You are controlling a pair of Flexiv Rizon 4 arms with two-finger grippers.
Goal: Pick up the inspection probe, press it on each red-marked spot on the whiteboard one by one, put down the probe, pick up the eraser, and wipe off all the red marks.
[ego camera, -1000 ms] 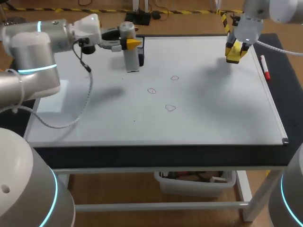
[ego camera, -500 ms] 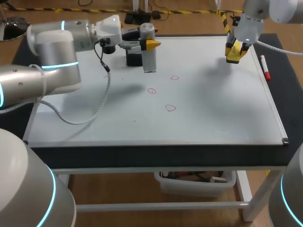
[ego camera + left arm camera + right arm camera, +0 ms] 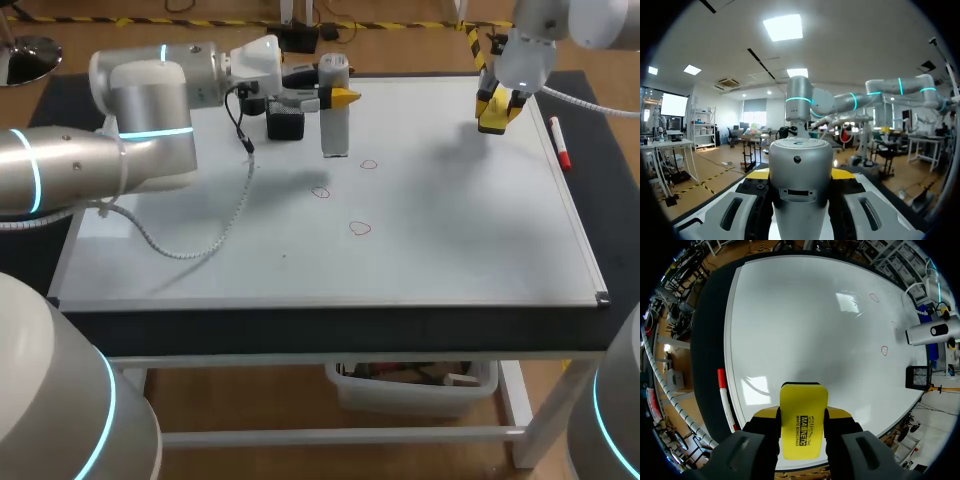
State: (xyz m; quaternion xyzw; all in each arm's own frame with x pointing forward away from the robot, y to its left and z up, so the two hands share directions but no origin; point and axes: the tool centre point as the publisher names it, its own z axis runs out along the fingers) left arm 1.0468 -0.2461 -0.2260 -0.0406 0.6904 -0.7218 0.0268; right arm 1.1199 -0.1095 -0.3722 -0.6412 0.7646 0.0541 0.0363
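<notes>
My left gripper (image 3: pixel 338 97) is shut on the grey cylindrical inspection probe (image 3: pixel 334 118), which stands upright over the far part of the whiteboard (image 3: pixel 450 240). In the left wrist view the probe (image 3: pixel 800 170) fills the gap between the fingers. Its lower end sits just left of the farthest red mark (image 3: pixel 369 165); two more red marks (image 3: pixel 320 192) (image 3: pixel 360 228) lie nearer me. My right gripper (image 3: pixel 497 112) hangs above the far right of the board, shut on the yellow eraser (image 3: pixel 801 422).
A black box (image 3: pixel 286 125) stands on the board just left of the probe. A red marker (image 3: pixel 560 143) lies along the board's right edge, also seen beside the right gripper (image 3: pixel 724 400). A plastic bin (image 3: pixel 410 385) sits under the table.
My left arm has carried the probe to the right along the far edge, past the black box and toward the red marks. The right arm and the eraser have not moved.
</notes>
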